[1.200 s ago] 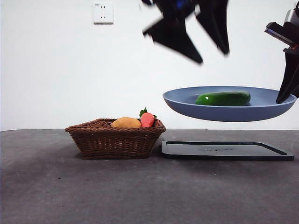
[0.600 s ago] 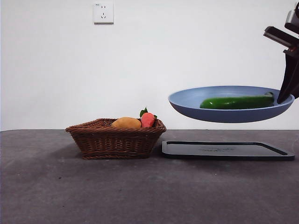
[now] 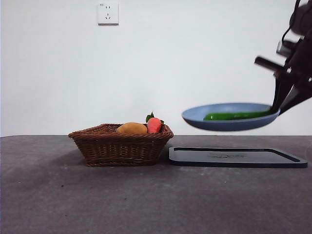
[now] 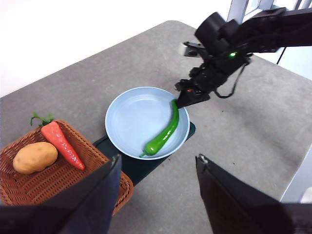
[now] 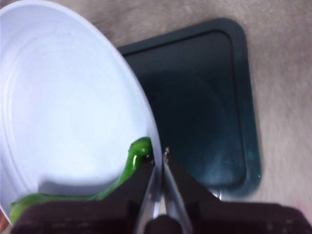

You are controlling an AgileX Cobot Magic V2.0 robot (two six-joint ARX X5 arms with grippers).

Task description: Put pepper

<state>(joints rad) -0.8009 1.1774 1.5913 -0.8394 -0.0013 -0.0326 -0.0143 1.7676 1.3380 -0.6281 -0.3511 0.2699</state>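
The pepper (image 3: 235,116) is long, slim and glossy green and lies in the blue plate (image 3: 214,123). My right gripper (image 3: 277,108) is shut on the plate's right rim and holds it level in the air above the black tray (image 3: 237,157). In the right wrist view the jaws (image 5: 159,155) pinch the rim of the plate (image 5: 63,97), with the pepper's end (image 5: 135,155) right beside them. The left wrist view shows the plate (image 4: 131,114), the pepper (image 4: 165,131) along its rim and the right gripper (image 4: 187,97). My left gripper (image 4: 158,192) is open and empty, high above the table.
A wicker basket (image 3: 121,146) stands left of the tray, holding a rounded orange-yellow potato (image 3: 130,128) and a small red carrot with green leaves (image 3: 154,125). The basket (image 4: 19,195) and the tray (image 4: 139,165) also show in the left wrist view. A wall socket (image 3: 107,13) is behind.
The left arm has risen out of the front view. The right gripper has carried the plate farther from the front camera. The pepper has turned and slid toward the gripped rim.
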